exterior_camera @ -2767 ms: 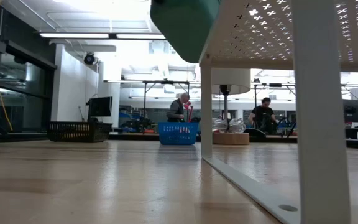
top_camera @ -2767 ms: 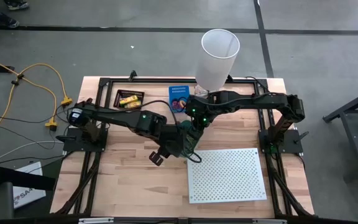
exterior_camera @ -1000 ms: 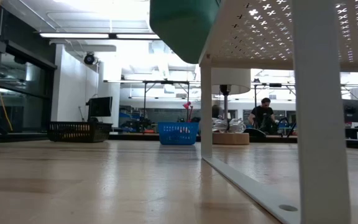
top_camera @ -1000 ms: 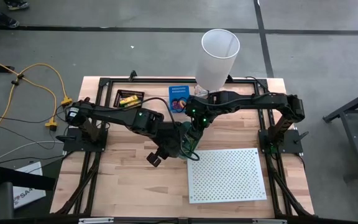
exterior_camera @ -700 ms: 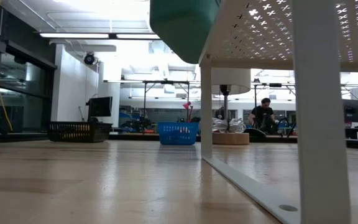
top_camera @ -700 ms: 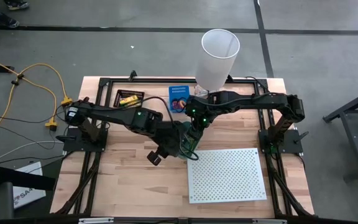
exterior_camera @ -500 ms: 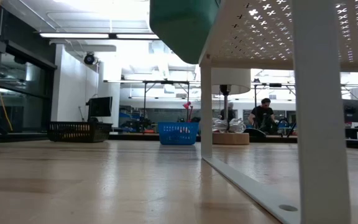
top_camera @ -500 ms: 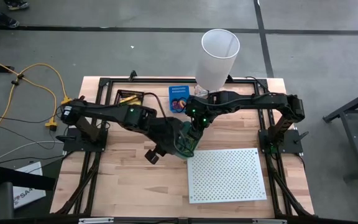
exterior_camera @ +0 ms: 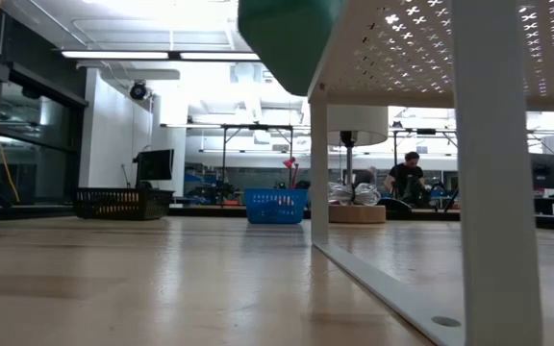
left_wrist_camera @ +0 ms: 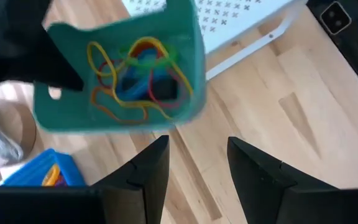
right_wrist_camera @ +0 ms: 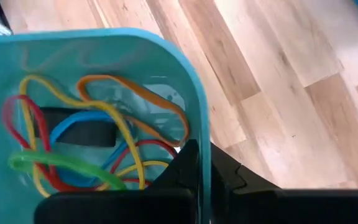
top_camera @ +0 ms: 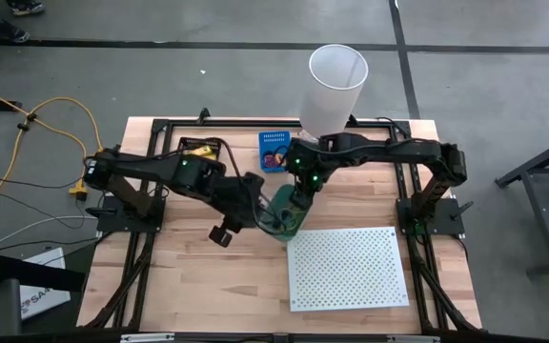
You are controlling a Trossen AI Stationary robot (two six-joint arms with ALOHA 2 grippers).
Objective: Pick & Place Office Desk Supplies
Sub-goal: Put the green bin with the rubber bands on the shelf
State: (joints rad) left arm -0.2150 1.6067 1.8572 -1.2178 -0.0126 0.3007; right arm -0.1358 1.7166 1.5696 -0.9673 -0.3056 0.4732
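A teal container (top_camera: 289,215) of rubber bands (right_wrist_camera: 92,146) hangs above the wooden surface (top_camera: 189,276) at the centre of the high view, the right gripper (right_wrist_camera: 194,168) closed on its rim. The bands lie tangled inside it: loops of yellow, orange, red, blue and green, too overlapped to count exactly. The left gripper (left_wrist_camera: 194,165) sits just beside the container with its fingers (left_wrist_camera: 151,168) spread apart and nothing between them.

On the surface stand one white perforated board (top_camera: 348,268) at lower right of the high view, one blue basket (top_camera: 274,148) at upper centre, and one black tray (top_camera: 198,148) at upper left holding yellow items. One lamp with a tall white tapered shade (top_camera: 335,88) rises at the surface's far edge. In the low view the container (exterior_camera: 287,34) hangs at top centre beside the raised board's edge (exterior_camera: 402,48), with the basket (exterior_camera: 275,205) and the tray (exterior_camera: 123,202) in the middle distance.

The surface is pale planked wood in a black frame. A yellow cable (top_camera: 55,129) trails over the grey floor at left. The room beyond is a bright workshop with ceiling strip lights, and one person (exterior_camera: 407,178) is seated at right.
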